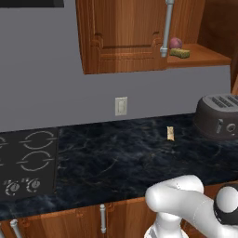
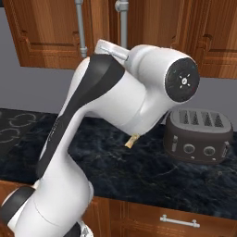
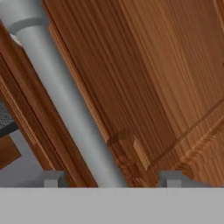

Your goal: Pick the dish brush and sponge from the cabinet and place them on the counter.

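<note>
Gripper [image 3: 113, 179] sits close against the cabinet [image 1: 122, 32] door. In the hand view the two finger tips stand wide apart at the bottom edge, and the silver bar handle [image 3: 65, 100] runs down between them. Jaws wide, nothing clamped; whether either tip touches the bar cannot be told. All places below are taken from the toaster [image 1: 218, 116], a dark four-slot unit on the counter [image 1: 116, 162]. Sponge [image 1: 180, 53]: small yellow-tan block with a dull greenish cast, lying flat on the wooden shelf [image 1: 204, 56] high above the toaster and a little to its left, at the shelf's front edge. A purple-red round thing, likely the dish brush, touches or nearly touches it from behind. Another small item: a short tan-and-pale piece lying on the black veined stone to the left of the toaster, near it but apart. At this size what it is cannot be told. In the right base view the same piece shows as a tan end under the arm's elbow, again left of the toaster. Stovetop [image 1: 28, 160] lies far left of the toaster; wall switch plate [image 1: 121, 106] is up and left of it.
</note>
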You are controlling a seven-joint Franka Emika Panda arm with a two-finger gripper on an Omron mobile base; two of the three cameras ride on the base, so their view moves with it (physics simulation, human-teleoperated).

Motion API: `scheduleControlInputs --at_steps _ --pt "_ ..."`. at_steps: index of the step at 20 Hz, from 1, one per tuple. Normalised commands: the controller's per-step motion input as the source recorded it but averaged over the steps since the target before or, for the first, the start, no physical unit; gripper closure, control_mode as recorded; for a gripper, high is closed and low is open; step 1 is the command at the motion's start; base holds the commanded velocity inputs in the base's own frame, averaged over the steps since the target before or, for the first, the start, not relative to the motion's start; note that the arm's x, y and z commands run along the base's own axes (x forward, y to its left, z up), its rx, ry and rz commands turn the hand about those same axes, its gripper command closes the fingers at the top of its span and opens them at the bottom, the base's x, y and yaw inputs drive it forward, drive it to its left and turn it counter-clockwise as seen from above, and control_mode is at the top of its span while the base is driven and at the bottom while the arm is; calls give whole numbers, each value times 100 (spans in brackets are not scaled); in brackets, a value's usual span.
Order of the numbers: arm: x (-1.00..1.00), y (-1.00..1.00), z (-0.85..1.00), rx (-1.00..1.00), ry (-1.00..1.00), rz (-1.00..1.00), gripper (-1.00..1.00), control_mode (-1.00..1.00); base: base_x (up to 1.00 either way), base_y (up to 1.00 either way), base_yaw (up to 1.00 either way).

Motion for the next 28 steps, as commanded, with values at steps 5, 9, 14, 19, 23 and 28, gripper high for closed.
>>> scheduleControlInputs --at_steps 5,9,14,19,23,28 --pt "-56 -3 0 0 -4 6 -100 -100 0 0 0" --pt "-65 18 0 0 -7 2 -100 -100 0 0 0" --pt "-55 39 0 0 -4 0 -100 -100 0 0 0" --pt "-45 52 0 -3 -2 0 -100 -100 0 0 0" --pt "-28 62 0 -5 0 0 -100 -100 0 0 0" --pt "-10 67 0 -8 0 0 -100 -100 0 0 0"
